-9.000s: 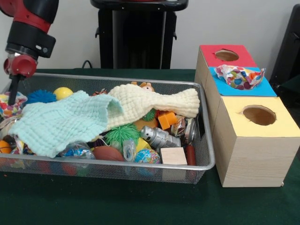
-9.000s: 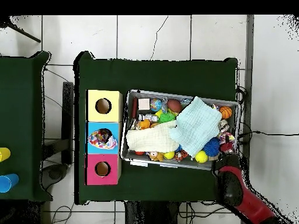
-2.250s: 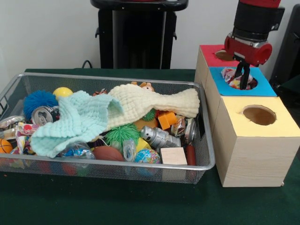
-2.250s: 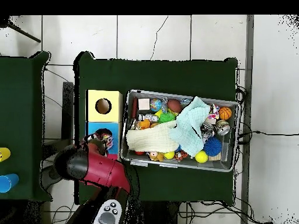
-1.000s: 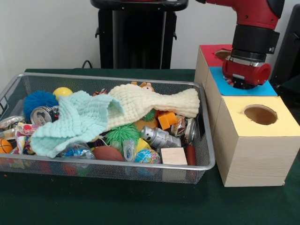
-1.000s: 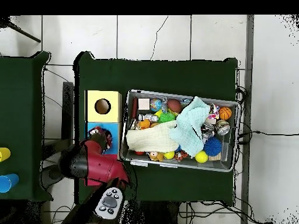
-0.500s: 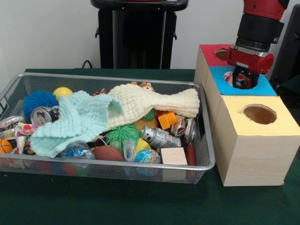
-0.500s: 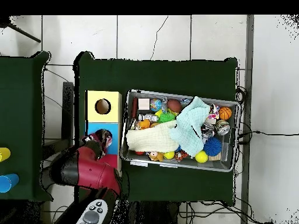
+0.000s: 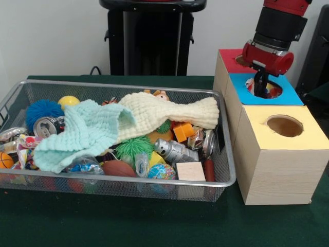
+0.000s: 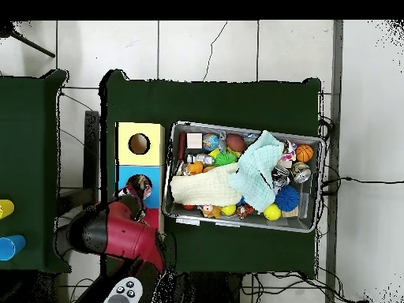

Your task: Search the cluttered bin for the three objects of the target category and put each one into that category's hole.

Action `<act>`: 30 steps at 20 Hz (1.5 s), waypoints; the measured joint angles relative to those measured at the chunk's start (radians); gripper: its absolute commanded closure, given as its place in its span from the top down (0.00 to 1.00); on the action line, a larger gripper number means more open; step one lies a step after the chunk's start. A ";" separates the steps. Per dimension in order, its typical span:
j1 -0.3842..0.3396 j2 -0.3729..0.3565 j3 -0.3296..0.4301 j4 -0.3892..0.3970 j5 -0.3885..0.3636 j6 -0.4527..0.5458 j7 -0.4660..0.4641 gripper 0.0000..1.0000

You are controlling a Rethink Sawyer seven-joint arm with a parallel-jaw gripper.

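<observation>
Green cloth covers the table, with the wire bin [image 9: 225, 154] on the left and three hole-topped boxes in a row on the right. I have the gripper [image 9: 260, 88] standing upright over the blue box [image 9: 288, 96], the middle one, its tip down at the mouth of that box's hole [image 9: 263, 88]. Something colourful, perhaps a crinkled wrapper [image 9: 273, 92], sits in the hole just right of the tip. The fingers are closed, but I cannot tell whether they hold anything. My judgement is that this drop is nearly done and the next target lies well to the left, in the bin. A similar patterned wrapper [image 9: 24, 153] shows at the bin's near-left corner beside the pale blue cloth [image 9: 82, 134]; its long axis I cannot make out
</observation>
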 measured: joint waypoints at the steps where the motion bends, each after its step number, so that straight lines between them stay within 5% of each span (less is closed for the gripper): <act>1: 0.007 0.002 -0.011 -0.001 0.000 0.000 0.000 0.00; 10: 0.037 -0.019 -0.046 0.000 -0.001 0.020 0.000 0.00; 22: 0.038 -0.191 -0.128 -0.009 -0.028 0.324 0.000 0.00; 30: 0.031 -0.214 -0.181 -0.047 -0.110 0.360 0.000 0.00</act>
